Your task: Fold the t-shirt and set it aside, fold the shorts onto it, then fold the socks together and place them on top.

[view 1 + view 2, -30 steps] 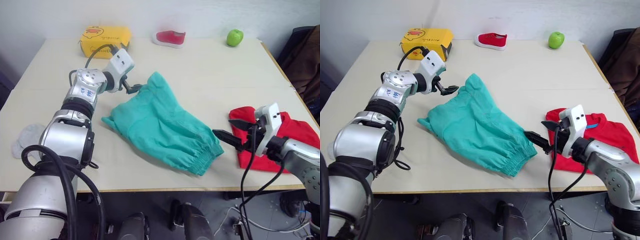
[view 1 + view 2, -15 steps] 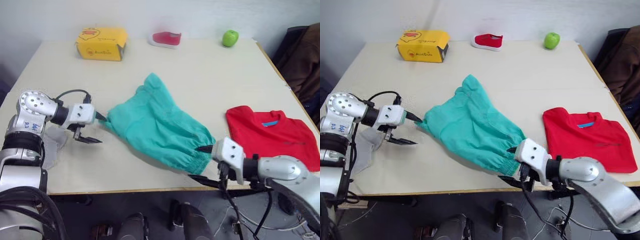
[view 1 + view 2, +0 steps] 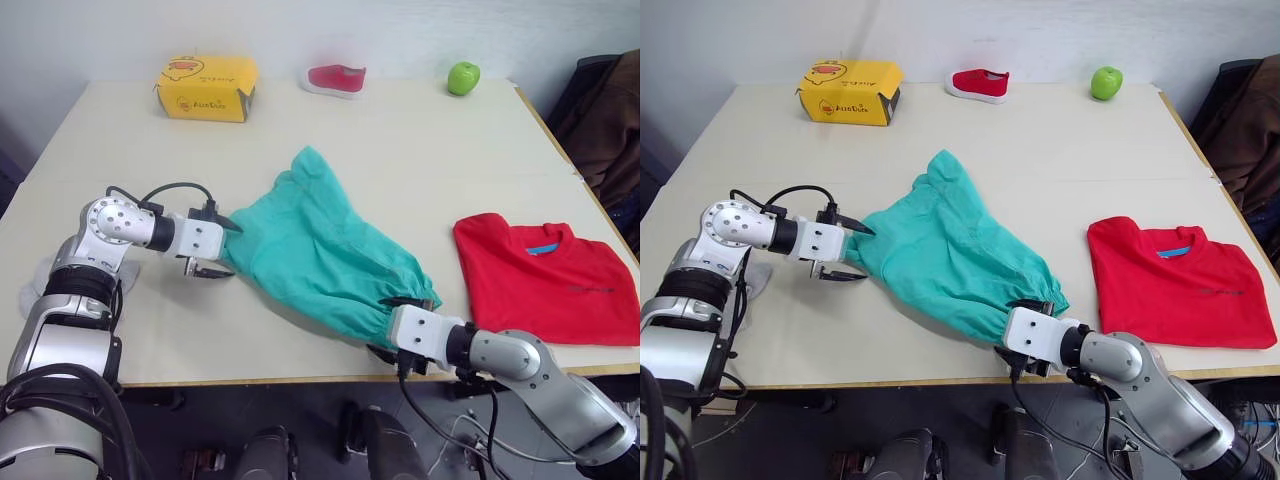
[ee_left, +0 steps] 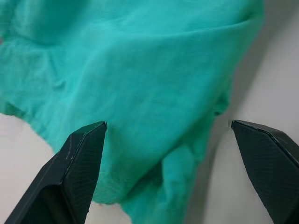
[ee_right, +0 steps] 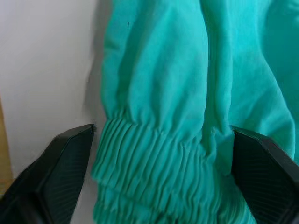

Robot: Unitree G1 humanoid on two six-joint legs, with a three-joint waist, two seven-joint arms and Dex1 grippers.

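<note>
The teal shorts (image 3: 320, 250) lie wrinkled across the middle of the table, elastic waist toward the front edge. My left gripper (image 3: 215, 249) is open at the shorts' left leg hem, one finger on each side of the cloth edge (image 4: 140, 70). At the gathered waistband (image 5: 154, 154) my right gripper (image 3: 398, 326) is also open, and the band lies between its spread fingers. The red t-shirt (image 3: 545, 280) lies folded flat at the right. A light grey sock (image 3: 45, 275) peeks out at the left edge, partly behind my left arm.
A yellow box (image 3: 205, 85), a red-and-white shoe (image 3: 335, 76) and a green apple (image 3: 463, 77) stand along the table's far side. A dark jacket (image 3: 610, 110) hangs beyond the right edge. The waistband lies close to the table's front edge (image 3: 300, 378).
My left gripper swung from the shorts' far leg down to the left, then came in to the near hem. My right gripper left the t-shirt's side and moved to the waistband.
</note>
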